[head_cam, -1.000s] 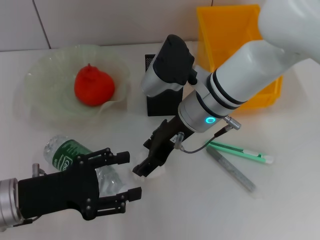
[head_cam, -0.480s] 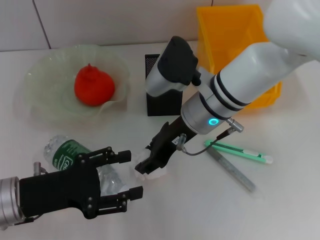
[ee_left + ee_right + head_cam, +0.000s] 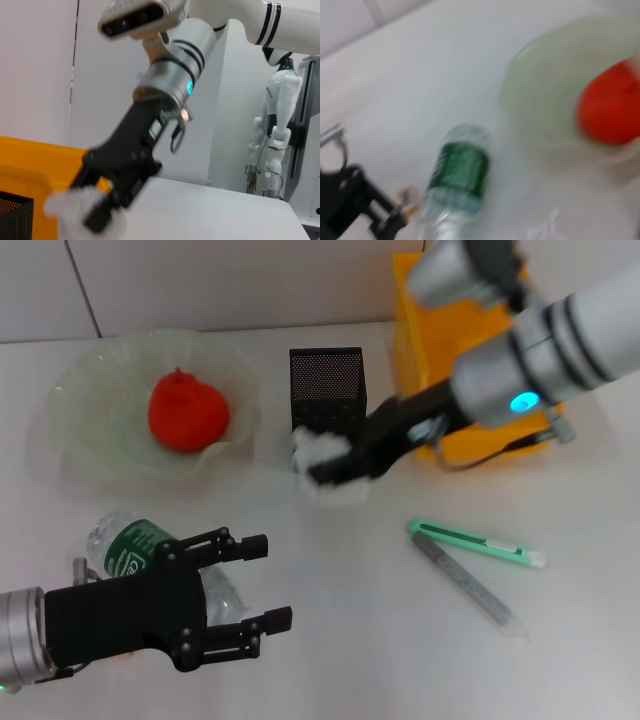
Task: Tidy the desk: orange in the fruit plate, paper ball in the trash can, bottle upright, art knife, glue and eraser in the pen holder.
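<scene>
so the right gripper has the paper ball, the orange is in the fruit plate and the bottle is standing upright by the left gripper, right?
Not quite: the bottle is lying on its side, as the head view shows. The rest holds: the right gripper is shut on the paper ball, the orange sits in the fruit plate, and the open left gripper is beside the bottle.

The trash can point(image 3: 470, 300) is half hidden behind the right arm; the bottle point(image 3: 140, 550) is partly behind the left gripper point(image 3: 262, 583).
</scene>
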Controlling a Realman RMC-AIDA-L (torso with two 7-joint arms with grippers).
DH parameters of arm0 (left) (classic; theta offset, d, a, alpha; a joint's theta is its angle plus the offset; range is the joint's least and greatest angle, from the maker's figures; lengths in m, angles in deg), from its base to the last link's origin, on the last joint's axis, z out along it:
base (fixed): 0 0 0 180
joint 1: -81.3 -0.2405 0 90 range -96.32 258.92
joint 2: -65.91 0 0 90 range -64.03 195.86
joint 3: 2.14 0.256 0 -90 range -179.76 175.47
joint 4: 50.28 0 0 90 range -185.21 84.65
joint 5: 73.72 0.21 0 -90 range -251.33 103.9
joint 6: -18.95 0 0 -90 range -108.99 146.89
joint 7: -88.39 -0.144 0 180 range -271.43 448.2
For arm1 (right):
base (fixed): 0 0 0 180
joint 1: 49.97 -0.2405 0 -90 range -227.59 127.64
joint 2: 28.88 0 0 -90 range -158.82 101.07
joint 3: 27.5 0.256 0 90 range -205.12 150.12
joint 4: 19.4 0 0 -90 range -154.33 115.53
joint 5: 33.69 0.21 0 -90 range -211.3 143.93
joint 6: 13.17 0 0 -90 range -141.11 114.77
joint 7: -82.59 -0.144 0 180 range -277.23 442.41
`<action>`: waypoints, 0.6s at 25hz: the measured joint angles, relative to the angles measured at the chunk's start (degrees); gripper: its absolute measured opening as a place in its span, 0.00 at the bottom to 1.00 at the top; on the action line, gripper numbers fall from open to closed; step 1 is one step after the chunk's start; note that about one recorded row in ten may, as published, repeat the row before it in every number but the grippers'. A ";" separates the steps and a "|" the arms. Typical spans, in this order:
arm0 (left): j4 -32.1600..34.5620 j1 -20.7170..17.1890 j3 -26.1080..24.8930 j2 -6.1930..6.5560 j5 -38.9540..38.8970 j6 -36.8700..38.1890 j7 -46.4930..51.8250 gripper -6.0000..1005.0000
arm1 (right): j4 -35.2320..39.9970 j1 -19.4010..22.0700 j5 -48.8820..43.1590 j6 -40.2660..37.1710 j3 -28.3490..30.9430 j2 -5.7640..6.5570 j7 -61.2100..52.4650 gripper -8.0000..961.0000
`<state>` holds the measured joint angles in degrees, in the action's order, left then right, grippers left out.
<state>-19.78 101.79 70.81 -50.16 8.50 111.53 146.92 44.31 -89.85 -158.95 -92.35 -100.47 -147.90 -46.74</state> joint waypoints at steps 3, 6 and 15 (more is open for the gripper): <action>0.57 0.07 0.00 -0.25 0.17 0.08 0.00 0.72 | 7.23 3.15 -0.49 -1.43 7.96 -0.03 -0.30 0.45; 0.60 0.08 0.00 -0.41 0.20 0.21 0.00 0.72 | 11.43 4.91 -0.61 -1.41 16.19 -0.01 0.10 0.44; 0.61 -0.09 0.00 -0.75 0.22 0.23 -0.32 0.72 | 12.01 5.63 -6.00 6.80 28.16 0.55 3.44 0.44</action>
<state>-19.16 101.70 70.80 -50.91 8.73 111.76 146.59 56.32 -84.23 -164.96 -85.55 -72.31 -147.34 -43.30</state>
